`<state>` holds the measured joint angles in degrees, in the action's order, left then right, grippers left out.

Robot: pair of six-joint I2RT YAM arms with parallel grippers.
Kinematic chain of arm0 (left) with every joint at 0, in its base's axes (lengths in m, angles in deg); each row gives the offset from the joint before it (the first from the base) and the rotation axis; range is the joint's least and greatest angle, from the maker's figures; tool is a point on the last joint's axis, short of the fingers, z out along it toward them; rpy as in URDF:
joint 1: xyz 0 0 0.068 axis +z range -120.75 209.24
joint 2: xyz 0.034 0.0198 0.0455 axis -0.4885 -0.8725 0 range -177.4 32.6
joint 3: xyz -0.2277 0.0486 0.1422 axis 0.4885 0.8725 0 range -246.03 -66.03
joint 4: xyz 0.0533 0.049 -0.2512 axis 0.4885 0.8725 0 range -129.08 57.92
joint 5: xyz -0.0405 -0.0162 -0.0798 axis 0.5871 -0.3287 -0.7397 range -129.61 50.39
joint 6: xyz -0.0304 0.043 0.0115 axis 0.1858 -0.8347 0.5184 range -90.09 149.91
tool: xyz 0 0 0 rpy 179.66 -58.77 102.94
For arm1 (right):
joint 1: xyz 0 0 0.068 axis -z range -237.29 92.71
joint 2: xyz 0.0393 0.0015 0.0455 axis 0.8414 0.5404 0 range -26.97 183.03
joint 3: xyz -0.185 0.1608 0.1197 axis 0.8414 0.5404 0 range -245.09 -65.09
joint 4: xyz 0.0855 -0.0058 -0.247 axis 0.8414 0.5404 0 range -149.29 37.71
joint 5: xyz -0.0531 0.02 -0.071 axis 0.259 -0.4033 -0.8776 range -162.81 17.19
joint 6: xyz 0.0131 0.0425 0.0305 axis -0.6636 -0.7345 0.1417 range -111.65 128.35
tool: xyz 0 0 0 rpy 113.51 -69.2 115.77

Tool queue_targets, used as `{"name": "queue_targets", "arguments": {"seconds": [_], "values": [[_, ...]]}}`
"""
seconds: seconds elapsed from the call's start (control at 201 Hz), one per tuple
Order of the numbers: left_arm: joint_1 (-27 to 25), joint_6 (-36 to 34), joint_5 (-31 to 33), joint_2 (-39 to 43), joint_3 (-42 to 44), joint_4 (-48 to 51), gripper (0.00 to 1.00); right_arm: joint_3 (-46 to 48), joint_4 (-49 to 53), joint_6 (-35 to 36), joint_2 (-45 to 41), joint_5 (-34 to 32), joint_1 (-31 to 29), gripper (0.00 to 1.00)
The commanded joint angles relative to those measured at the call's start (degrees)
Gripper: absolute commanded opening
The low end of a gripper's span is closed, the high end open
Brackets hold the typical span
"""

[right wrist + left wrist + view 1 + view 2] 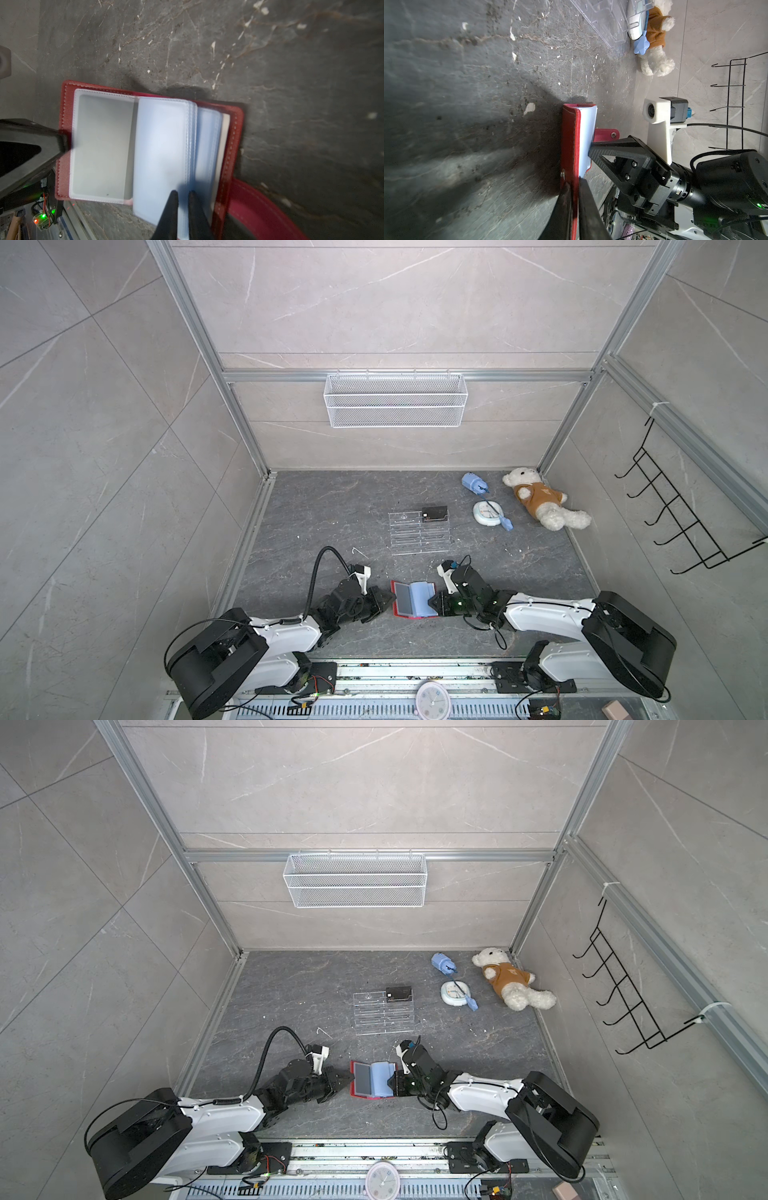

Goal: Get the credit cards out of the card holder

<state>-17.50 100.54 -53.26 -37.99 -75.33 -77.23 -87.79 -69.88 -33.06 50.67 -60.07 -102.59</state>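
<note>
The left jaws pinch the cover's outer edge and the right jaws pinch pale blue sleeves of the red leather-look card holder (145,149) (open between both arms on the dark stone bench (332,510)). A thin black card (434,514) rests in the clear acrylic stand (419,539) beyond.

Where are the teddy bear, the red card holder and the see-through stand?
teddy bear (536,494): in a top view, on its brown shirt.
card holder (420,600): in a top view, on its open pale blue page.
clear stand (417,536): in a top view, on its middle tiers.

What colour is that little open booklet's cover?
Red, with pale edge stitching; the card holder shows best in the right wrist view.
</note>
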Motion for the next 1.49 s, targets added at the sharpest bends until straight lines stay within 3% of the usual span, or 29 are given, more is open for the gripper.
{"name": "queue_targets", "arguments": {"seconds": [0.0, 0.05, 0.159, 0.219, 0.438, 0.523, 0.538, 0.552, 0.572, 0.826, 1.005, 1.488], "values": [[-0.4, -2.1, 0.0, 0.0, -1.0, -0.5, 0.07, 1.3, 2.0, -0.3, 1.0, 0.2, 0.2, 0.16], [-0.4, -2.2, 0.1, 0.1, -1.1, 0.0, 0.0, 1.2, 2.0, -0.3, 0.9, 0.3, 0.1, 0.16], [-0.4, -2.3, 0.5, 0.7, -0.8, 0.6, 0.0, 1.1, 2.5, -0.2, -0.1, 0.3, 0.1, 0.17], [-0.5, -2.4, 0.7, 1.4, -0.7, 1.0, 0.0, 1.0, 3.2, 0.1, -1.8, 0.3, 0.2, 0.22], [-2.1, -4.1, 2.2, 3.0, -2.4, 4.0, 0.0, -2.3, 10.8, 3.9, -10.2, -0.8, -0.1, 0.65], [-2.6, -4.2, 2.5, 2.4, -2.8, 3.7, 0.0, -4.3, 14.7, 4.6, -12.9, -3.5, -1.0, 0.75], [-2.7, -4.2, 2.6, 2.3, -2.9, 3.6, 0.0, -4.7, 15.6, 4.8, -13.2, -4.1, -1.4, 0.82], [-2.8, -4.2, 2.6, 2.1, -2.9, 3.5, 0.0, -5.3, 16.5, 4.8, -13.5, -4.9, -1.7, 0.95], [-3.0, -4.2, 2.7, 2.0, -2.9, 3.4, 0.0, -6.0, 18.0, 5.0, -13.6, -6.0, -2.4, 1.0], [-4.3, -3.6, 4.8, 2.2, -2.3, 1.8, 0.0, -16.2, 31.0, 2.6, -7.1, -18.8, -12.2, 1.0], [-4.8, -4.1, 5.2, 2.4, -2.4, 1.3, 0.0, -21.4, 33.5, 0.6, -1.0, -23.3, -18.3, 1.0], [-6.2, -4.6, 6.3, 2.7, -2.2, 1.0, 0.0, -24.3, 31.2, -0.7, 6.2, -23.7, -20.6, 1.0]]}}
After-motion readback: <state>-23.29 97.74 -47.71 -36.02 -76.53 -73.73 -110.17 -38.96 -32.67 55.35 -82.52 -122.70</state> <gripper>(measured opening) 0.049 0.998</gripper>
